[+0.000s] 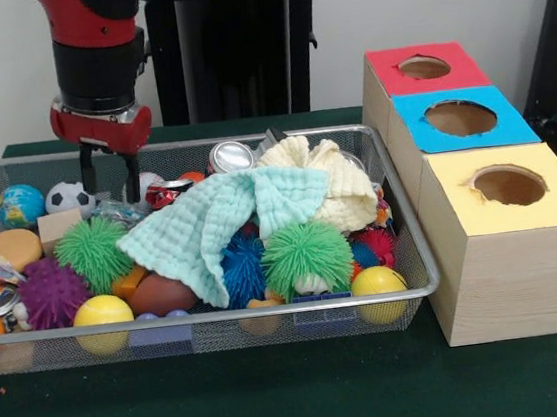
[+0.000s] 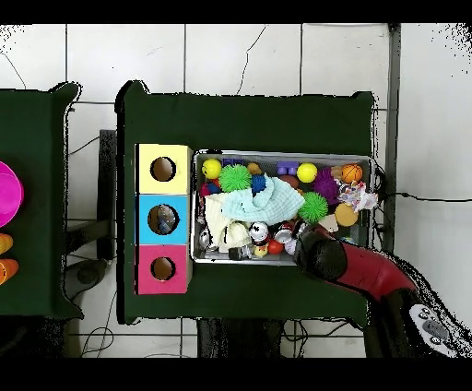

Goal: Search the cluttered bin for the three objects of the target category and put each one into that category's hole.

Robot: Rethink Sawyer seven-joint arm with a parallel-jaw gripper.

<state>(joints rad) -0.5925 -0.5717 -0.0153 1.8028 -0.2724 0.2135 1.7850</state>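
The cluttered bin (image 1: 220, 316) is a wide silver wire basket full of toys. My gripper (image 1: 111, 183) hangs open and empty at the bin's far left corner, its fingers dipped just inside the rim between a soccer ball (image 1: 68, 198) and a crushed red can (image 1: 168, 192). Three boxes stand beside the bin, with holes in a red top (image 1: 423, 66), a blue top (image 1: 460, 117) and a yellow top (image 1: 509, 185). In the overhead view the arm's end (image 2: 318, 254) covers the gripper over the bin (image 2: 277, 153).
The bin holds a mint cloth (image 1: 215, 226), a cream cloth (image 1: 325, 178), green spiky balls (image 1: 92, 252) (image 1: 306, 256), a purple spiky ball (image 1: 52, 292), yellow balls (image 1: 102, 311) (image 1: 378, 281), a globe ball (image 1: 19, 204) and a silver can (image 1: 231, 156).
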